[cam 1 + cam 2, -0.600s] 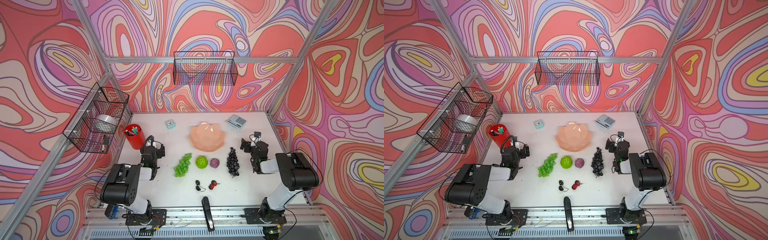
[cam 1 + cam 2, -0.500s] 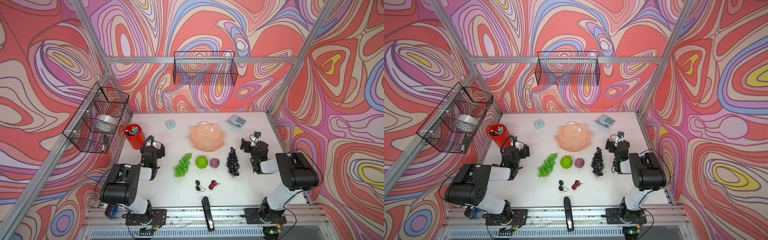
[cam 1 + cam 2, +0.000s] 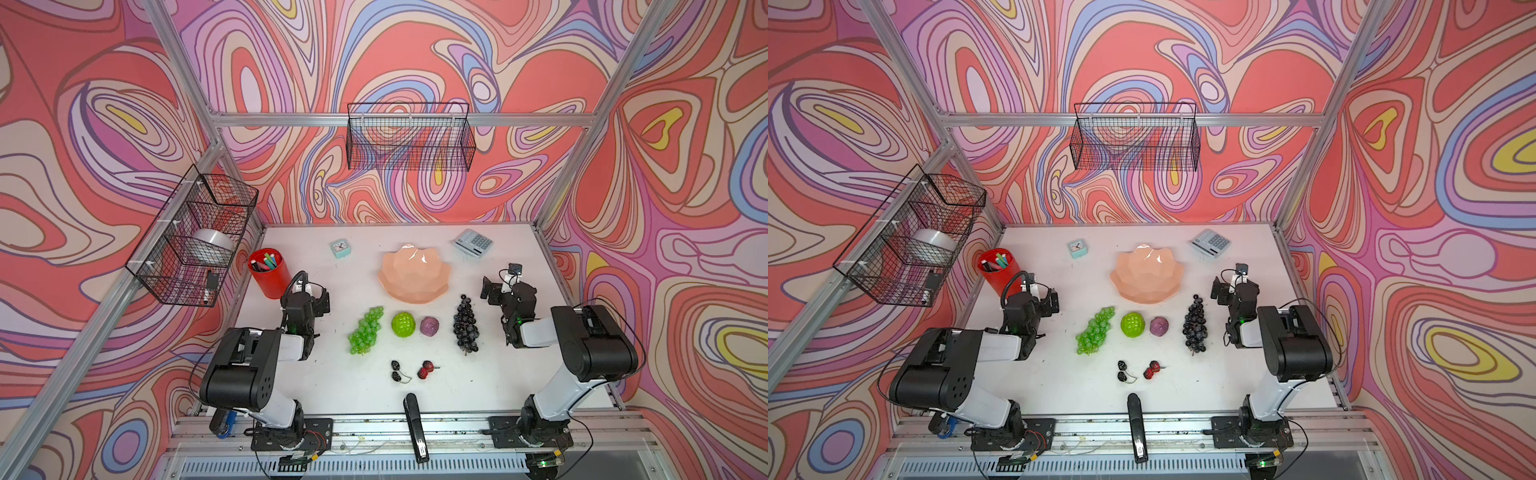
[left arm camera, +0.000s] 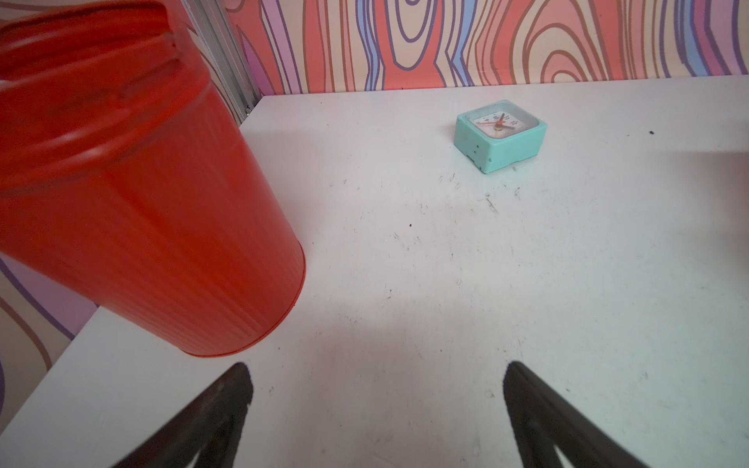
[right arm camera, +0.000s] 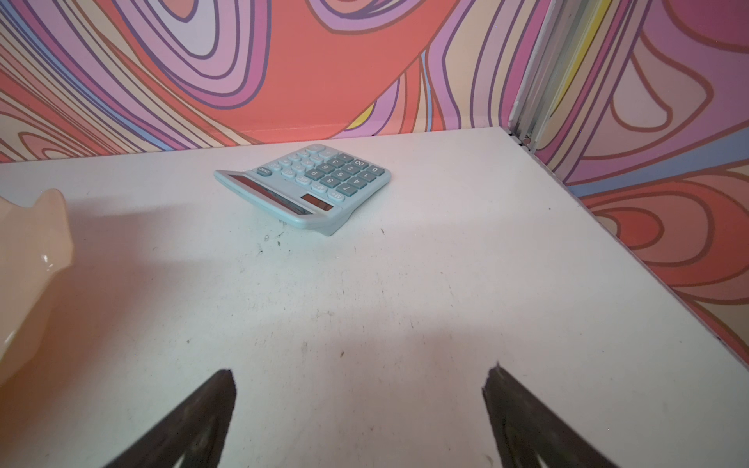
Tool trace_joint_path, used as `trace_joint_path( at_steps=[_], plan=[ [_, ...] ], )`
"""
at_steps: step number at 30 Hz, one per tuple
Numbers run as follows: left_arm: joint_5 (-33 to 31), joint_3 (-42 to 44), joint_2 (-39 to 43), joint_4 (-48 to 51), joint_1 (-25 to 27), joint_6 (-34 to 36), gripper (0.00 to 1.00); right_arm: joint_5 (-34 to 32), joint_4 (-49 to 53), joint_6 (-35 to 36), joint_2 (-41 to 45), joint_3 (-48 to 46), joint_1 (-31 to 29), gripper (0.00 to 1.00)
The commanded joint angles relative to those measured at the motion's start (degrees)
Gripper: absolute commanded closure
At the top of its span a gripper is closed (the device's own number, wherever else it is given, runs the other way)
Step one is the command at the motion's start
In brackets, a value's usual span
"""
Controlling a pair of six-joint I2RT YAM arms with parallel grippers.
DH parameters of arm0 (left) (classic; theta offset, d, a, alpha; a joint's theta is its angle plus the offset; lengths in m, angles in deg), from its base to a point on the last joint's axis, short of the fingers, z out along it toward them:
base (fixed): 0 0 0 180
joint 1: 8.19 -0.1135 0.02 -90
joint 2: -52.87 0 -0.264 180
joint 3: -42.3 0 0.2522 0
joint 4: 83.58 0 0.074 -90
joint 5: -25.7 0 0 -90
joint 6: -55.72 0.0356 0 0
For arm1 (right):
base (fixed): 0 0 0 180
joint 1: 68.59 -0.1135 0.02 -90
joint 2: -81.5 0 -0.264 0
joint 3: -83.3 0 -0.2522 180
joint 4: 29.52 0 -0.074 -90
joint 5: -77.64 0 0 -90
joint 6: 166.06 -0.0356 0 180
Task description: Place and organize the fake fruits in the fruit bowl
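We found the left gripper (image 4: pixel 377 364) and right gripper (image 5: pixel 360 369) spread wide, fake fruits (image 3: pixel 403 324) lying outside the fruit bowl (image 3: pixel 413 274).

1. Both top views are bright and evenly lit; the white worktop (image 3: pixel 332 386) shows no blown-out patches.
2. Shadows there are soft and faint: small grey patches under the arms (image 3: pixel 249 357) and just beside the fruits (image 3: pixel 403 324).
3. The bowl (image 3: pixel 411 286) carries small white glints on its upper part, mid-frame.
4. The straight rails (image 3: pixel 399 120) splay outward toward the corners of both top views: wide-angle stretch.
5. Left wrist view: the cup (image 4: pixel 121 202), close to the lens, is smeared and soft; the clock (image 4: pixel 500 137) is sharp; the left pincer (image 4: pixel 377 389) is dark and unfocused.
6. Right wrist view: the calculator (image 5: pixel 308 186) is fairly sharp, the bowl's edge blurred, the right pincer (image 5: pixel 358 389) dark; soft pinkish shadows tint the worktop.
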Motion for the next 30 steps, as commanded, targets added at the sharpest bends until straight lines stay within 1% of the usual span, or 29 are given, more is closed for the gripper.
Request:
trace_joint_path(
  at_steps=[1, 10, 11, 12, 13, 14, 16, 17, 19, 20, 22, 24, 26, 28, 30],
  plan=[
    [0.6, 0.0, 0.0, -2.1, -0.4, 0.1, 0.00, -0.3, -0.6, -0.5, 0.3, 0.3, 0.2, 0.01],
    [0.7, 0.2, 0.3, -2.3, -0.5, -0.1, 0.00, -0.4, -0.7, -0.6, 0.3, 0.2, 0.2, 0.02],
    [-0.7, 0.0, 0.4, -2.1, -0.5, -0.2, 0.00, -0.5, -1.1, -0.6, 0.4, 0.0, 0.2, 0.02],
    [-2.9, -0.9, 1.7, 1.1, -0.5, -1.3, 0.00, -2.2, -2.2, -1.2, 1.2, -0.7, 0.2, 0.02],
    [-2.3, -2.0, 3.2, 5.2, -0.6, -1.8, 0.00, -3.5, -1.5, -2.0, 3.1, -1.4, 0.2, 0.02],
    [-2.4, -2.9, 3.5, 5.9, -0.7, -0.8, 0.00, -4.4, 0.7, -2.3, 5.3, -1.3, 0.2, 0.01],
    [-3.6, -7.8, 6.2, 18.1, -0.7, -1.9, 0.00, -4.6, 7.2, -2.0, 10.2, 0.2, 0.2, 0.02],
    [-4.1, -10.8, 6.8, 21.0, -0.7, -1.7, 0.00, -4.9, 9.7, -2.0, 12.3, 1.0, 0.2, 0.02],
    [-3.7, -13.8, 9.1, 26.0, -0.6, -1.5, 0.00, -4.3, 17.0, -4.1, 17.5, 3.9, 0.2, 0.02],
    [-4.3, -15.1, 10.2, 28.1, -0.6, -2.0, 0.00, -3.8, 22.1, -5.0, 19.7, 6.4, 0.2, 0.02],
    [-4.5, -20.0, 13.1, 38.3, -0.4, -4.6, 0.00, -2.5, 36.4, -7.4, 22.8, 13.9, 0.2, 0.03],
    [-4.3, -25.6, 14.7, 50.0, 0.3, -8.1, 0.00, 0.2, 46.2, -9.1, 23.7, 20.0, 0.2, 0.05],
    [-2.9, -30.0, 15.6, 59.6, 1.3, -11.2, 0.00, 2.9, 53.7, -10.6, 23.8, 24.7, 0.1, 0.06],
    [-1.4, -33.9, 15.9, 68.9, 2.7, -14.1, 0.00, 5.3, 59.7, -11.7, 23.5, 28.6, -0.5, 0.08],
    [-1.2, -36.7, 15.7, 76.4, 5.4, -16.8, 0.00, 6.6, 65.2, -11.9, 22.9, 32.0, -2.3, 0.10]
  ],
)
